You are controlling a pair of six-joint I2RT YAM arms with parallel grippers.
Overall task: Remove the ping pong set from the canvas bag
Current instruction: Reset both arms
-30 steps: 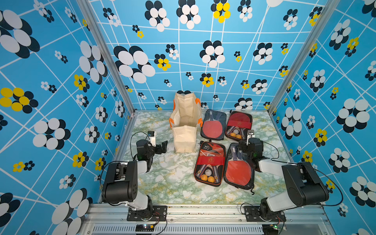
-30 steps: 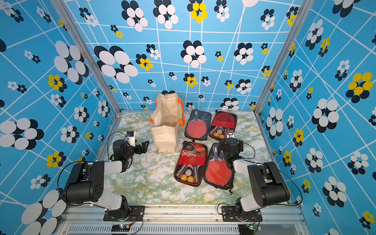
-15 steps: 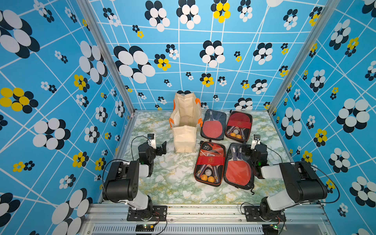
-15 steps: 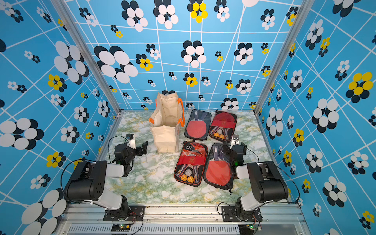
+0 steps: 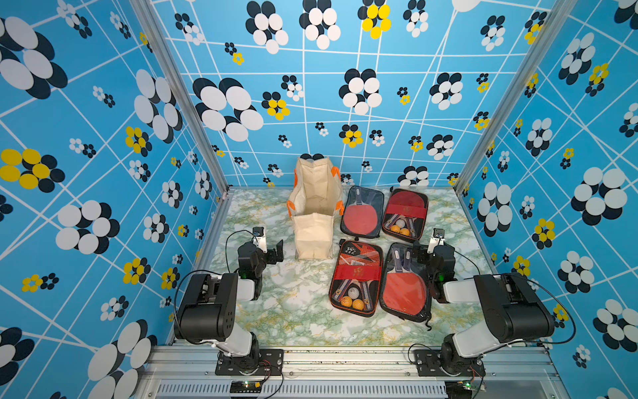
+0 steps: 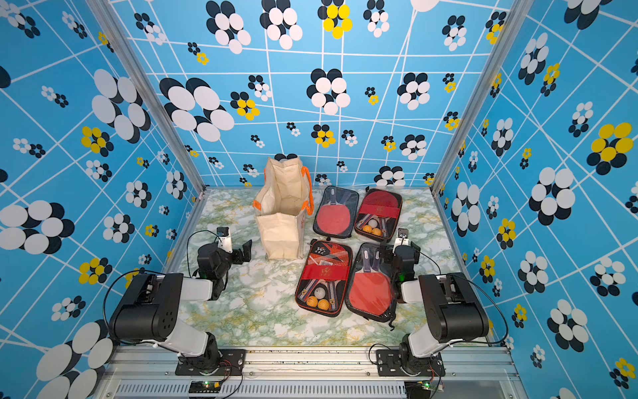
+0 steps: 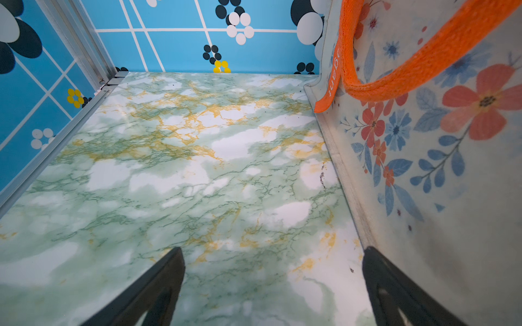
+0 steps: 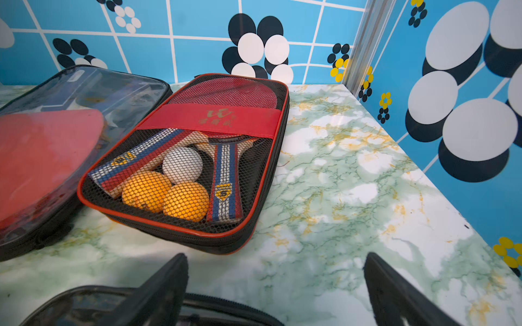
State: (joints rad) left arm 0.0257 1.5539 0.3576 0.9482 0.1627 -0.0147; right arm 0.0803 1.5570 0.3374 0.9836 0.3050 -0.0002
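The canvas bag [image 5: 312,207] stood open at upper centre in both top views, close to the back wall [image 5: 345,103]. Bare tabletop [image 5: 297,311] ran from its left side to the left rail [image 7: 56,144] and along the front edge. Four ping pong sets [image 5: 357,276] lay just right of it, two mesh-fronted, two clear-fronted; each mesh one showed two orange balls [image 8: 186,201], one white. Left fingers [image 7: 147,293] were spread beside the bag; right fingers [image 8: 158,288] spread over the lower clear set [image 5: 404,286].
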